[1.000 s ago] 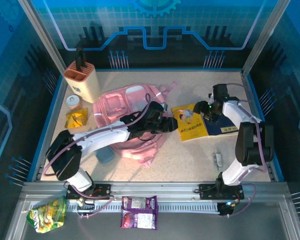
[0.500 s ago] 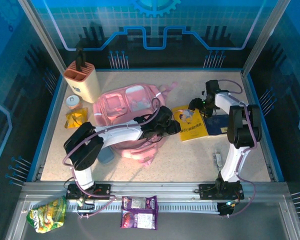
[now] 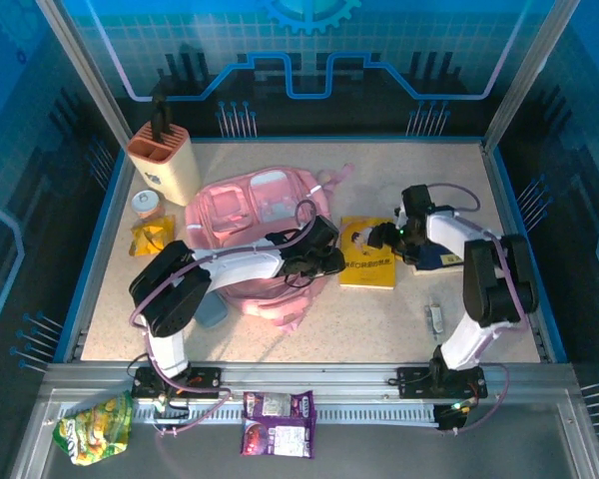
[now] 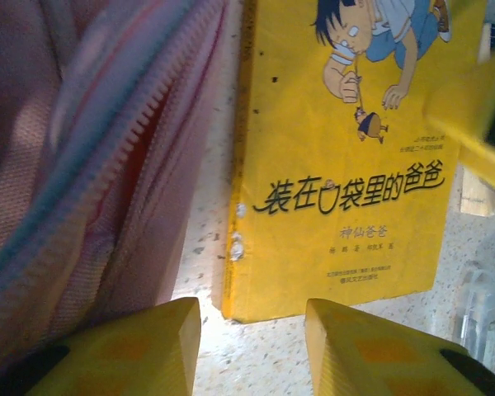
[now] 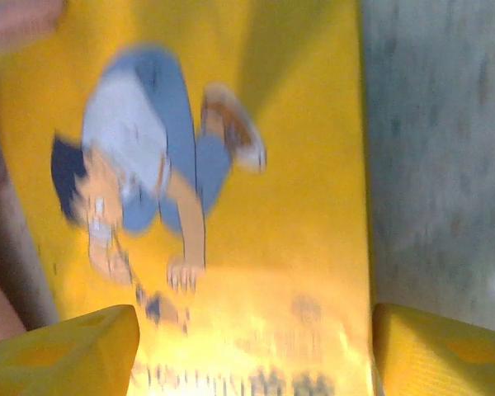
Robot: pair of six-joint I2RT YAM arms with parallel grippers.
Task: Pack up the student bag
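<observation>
Bag: the pink bag point(image 3: 250, 215) lies flat on the desk point(image 3: 379, 329), left of centre; its zip point(image 4: 140, 157) looks parted a little along the edge facing the book.
Book: a yellow picture book point(image 3: 367, 261) lies cover up on the desk, just beside the bag (not in it).
Left fingers: the left fingers point(image 4: 140, 346) stand apart with nothing between them, low over the strip of desk where the bag's edge meets the book's corner.
Right fingers: the right fingers point(image 5: 66, 355) are spread wide above the book's cover and grip nothing.
Other things: a yellow packet point(image 3: 152, 238), a small jar point(image 3: 145, 203) and a tall holder point(image 3: 163, 165) sit on the desk to the left of the bag, all outside it.
Done: we see nothing packed, though we cannot see inside the bag.
Left: we judge the task early. The book has yet to be gripped and slid through the zip, and the loose things may follow.
</observation>
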